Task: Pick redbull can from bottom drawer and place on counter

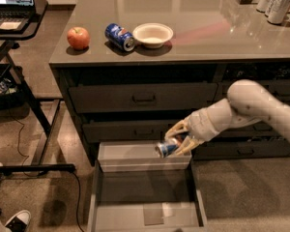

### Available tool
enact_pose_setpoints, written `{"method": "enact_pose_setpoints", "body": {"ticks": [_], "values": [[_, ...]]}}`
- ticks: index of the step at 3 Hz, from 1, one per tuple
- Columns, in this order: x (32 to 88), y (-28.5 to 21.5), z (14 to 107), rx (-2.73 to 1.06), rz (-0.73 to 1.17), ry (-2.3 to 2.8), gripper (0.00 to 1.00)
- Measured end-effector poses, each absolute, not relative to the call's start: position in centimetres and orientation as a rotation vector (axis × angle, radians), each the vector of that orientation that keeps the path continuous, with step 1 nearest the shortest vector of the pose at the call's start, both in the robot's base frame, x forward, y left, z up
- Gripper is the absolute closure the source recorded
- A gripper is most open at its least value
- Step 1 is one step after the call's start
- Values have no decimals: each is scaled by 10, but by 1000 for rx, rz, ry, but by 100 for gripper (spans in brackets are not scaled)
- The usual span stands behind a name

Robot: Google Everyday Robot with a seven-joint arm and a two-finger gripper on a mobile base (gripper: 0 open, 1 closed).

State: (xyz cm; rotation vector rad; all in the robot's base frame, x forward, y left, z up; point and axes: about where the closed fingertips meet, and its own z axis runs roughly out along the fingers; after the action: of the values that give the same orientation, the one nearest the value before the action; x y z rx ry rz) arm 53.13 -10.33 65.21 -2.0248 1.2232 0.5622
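The redbull can (166,148) is a small blue-and-silver can held on its side in my gripper (176,140). The pale fingers (175,128) are shut on it. The can hangs just above the white tray (130,156) at the back of the open bottom drawer (145,216). My white arm (251,108) reaches in from the right, in front of the cabinet. The counter (193,30) is the glossy grey-brown top above the drawers.
On the counter stand a red apple (78,37), a blue Pepsi can (119,36) on its side and a white bowl (152,35). Tall silver cans (280,4) stand at the back right. A black laptop desk (14,18) stands left. Two handled drawers (144,98) are shut.
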Motion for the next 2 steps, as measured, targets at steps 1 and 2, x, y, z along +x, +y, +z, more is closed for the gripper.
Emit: {"method": "enact_pose_setpoints", "body": {"ticks": [1, 2], "values": [[548, -107, 757, -1992, 390, 1200, 100], [574, -124, 834, -1889, 348, 1241, 100]]}}
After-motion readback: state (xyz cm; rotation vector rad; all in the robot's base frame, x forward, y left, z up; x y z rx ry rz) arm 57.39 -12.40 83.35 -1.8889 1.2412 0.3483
